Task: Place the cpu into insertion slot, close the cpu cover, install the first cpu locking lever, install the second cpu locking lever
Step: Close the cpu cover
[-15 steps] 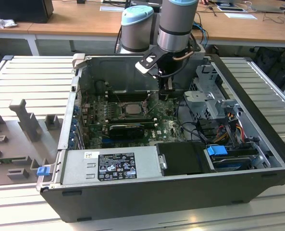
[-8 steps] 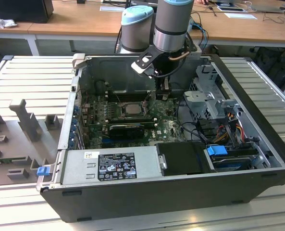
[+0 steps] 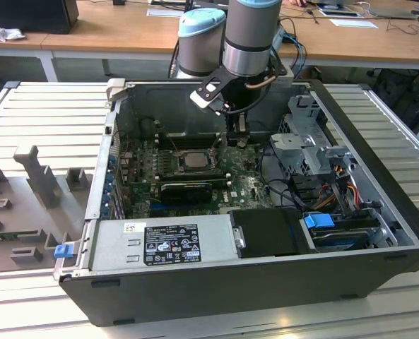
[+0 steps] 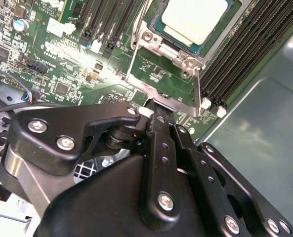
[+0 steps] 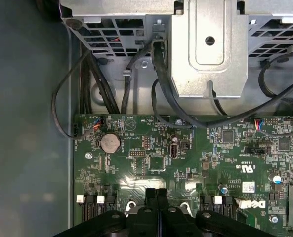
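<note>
Sitting in the insertion slot inside the computer case, the cpu lies near the pressed-together fingers.

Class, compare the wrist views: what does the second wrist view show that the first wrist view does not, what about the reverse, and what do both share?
Second wrist view: the cpu with its pale top bare, and the silvery cpu cover beside it, not lying over the chip. First wrist view: a round coin battery, black cables and a grey metal drive cage. Both wrist views: the green motherboard and the black gripper low over it.
</note>
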`<state>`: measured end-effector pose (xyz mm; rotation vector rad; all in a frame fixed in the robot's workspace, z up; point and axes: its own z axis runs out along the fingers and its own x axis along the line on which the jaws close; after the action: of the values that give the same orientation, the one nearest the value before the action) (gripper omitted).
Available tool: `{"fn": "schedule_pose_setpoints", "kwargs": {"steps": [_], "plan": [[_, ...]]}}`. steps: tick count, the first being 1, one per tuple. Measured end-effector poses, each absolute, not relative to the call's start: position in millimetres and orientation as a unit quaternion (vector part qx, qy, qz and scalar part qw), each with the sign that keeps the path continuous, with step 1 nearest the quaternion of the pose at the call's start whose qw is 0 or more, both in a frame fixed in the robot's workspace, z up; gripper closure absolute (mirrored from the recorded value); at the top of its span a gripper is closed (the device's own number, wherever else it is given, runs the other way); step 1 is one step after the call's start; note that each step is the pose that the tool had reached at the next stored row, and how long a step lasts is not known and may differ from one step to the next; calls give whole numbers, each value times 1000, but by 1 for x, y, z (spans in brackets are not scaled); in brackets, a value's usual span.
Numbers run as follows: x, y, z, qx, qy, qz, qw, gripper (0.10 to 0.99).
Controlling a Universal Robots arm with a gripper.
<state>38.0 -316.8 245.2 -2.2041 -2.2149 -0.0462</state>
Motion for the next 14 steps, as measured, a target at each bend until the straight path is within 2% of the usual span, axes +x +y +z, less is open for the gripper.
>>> {"fn": "schedule_pose_setpoints", "kwargs": {"steps": [14], "plan": [[33,-317,245,-705,-709,-15,8,980]]}}
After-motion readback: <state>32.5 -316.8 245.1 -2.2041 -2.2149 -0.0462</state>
